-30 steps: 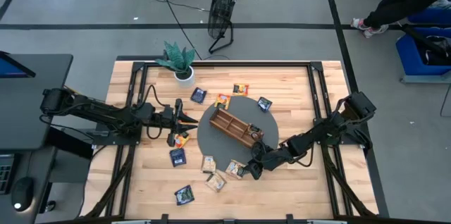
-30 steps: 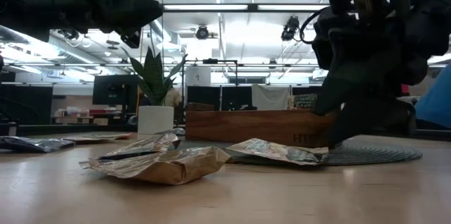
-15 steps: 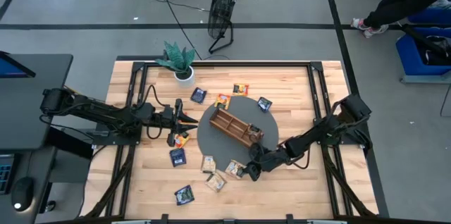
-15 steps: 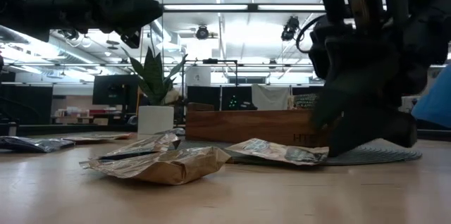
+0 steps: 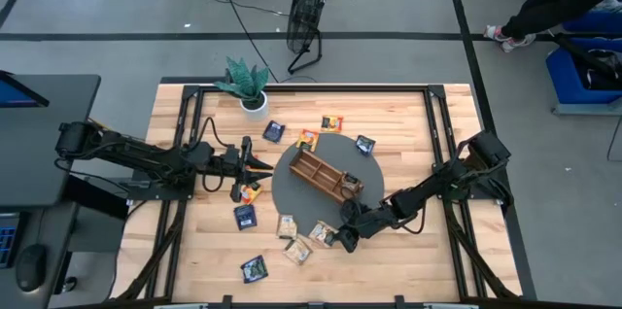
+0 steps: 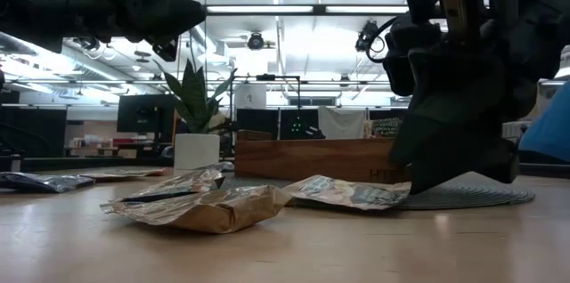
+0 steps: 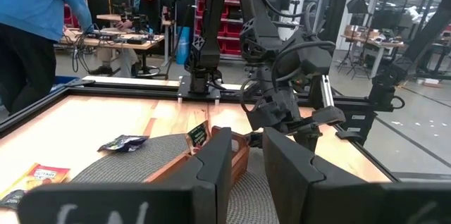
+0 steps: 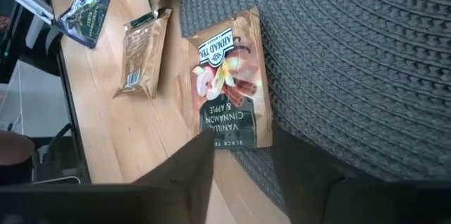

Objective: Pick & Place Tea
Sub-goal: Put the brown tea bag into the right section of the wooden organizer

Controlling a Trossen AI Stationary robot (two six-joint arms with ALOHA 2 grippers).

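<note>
The right pincer (image 5: 342, 238) was low over the front edge of the round grey mat (image 5: 292, 192), just beside a beige tea sachet (image 8: 231, 83) that lay flat, half on the mat and half on the wooden counter (image 5: 408, 134). In the right wrist view this sachet, with a vanilla, cinnamon and apple label, lay just ahead of the two dark fingers (image 8: 184, 175). The fingers stood apart with a gap between them and held nothing; the sachet's near edge was at the gap. In the low view the right pincer (image 6: 445, 176) met the end of the same sachet (image 6: 352, 192).

Two more beige sachets (image 5: 292, 236) lay on the counter near it. Dark blue sachets (image 5: 245, 217) and orange ones (image 5: 307, 139) were spread around the mat. The wooden tray (image 5: 324, 175) stood on the mat.

The left pincer (image 5: 255, 165) waited above the counter at the left of the mat, with its fingers (image 7: 215, 168) narrowly apart and empty.
</note>
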